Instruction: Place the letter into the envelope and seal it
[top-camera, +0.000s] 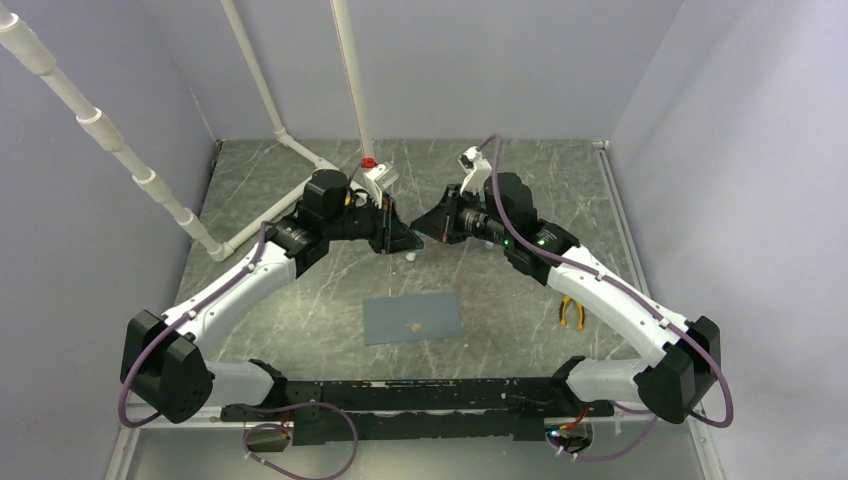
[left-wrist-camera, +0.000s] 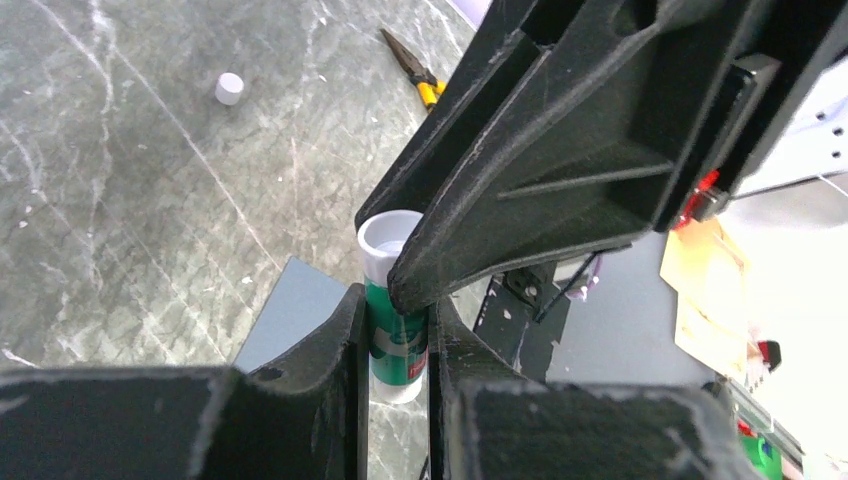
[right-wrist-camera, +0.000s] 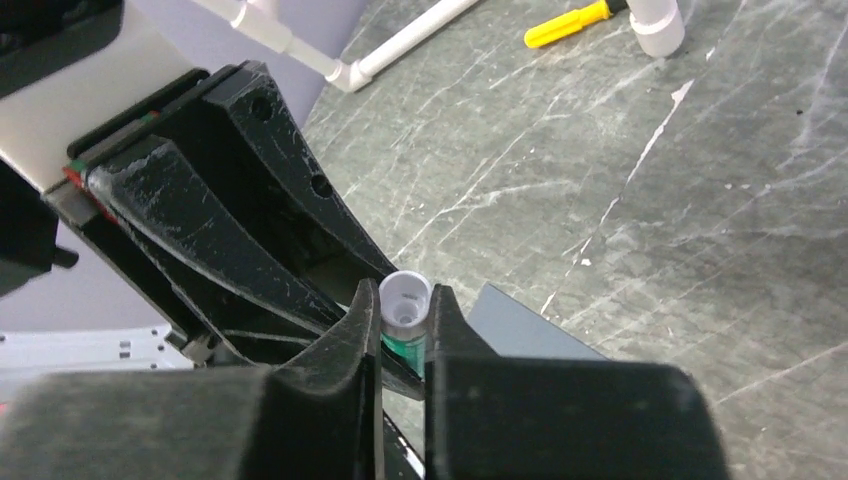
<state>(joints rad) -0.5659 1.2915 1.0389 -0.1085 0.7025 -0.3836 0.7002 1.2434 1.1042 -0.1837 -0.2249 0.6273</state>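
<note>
The slate-grey envelope (top-camera: 412, 318) lies flat on the table in front of the arms, with a small tan spot at its centre. It also shows in the left wrist view (left-wrist-camera: 290, 310) and the right wrist view (right-wrist-camera: 520, 325). The tan letter is not in view. My left gripper (top-camera: 403, 240) and right gripper (top-camera: 420, 230) meet tip to tip above the table, behind the envelope. Both are shut on one green glue stick with white ends. The left gripper (left-wrist-camera: 395, 305) holds the glue stick's green body (left-wrist-camera: 397, 340). The right gripper (right-wrist-camera: 405, 300) holds the glue stick (right-wrist-camera: 405, 296) by its open white end.
A small white cap (left-wrist-camera: 229, 88) lies on the table below the grippers. Yellow-handled pliers (top-camera: 572, 312) lie under the right arm. A yellow screwdriver (right-wrist-camera: 565, 25) lies by white pipes (top-camera: 250, 215) at the back left. Grey walls enclose the table.
</note>
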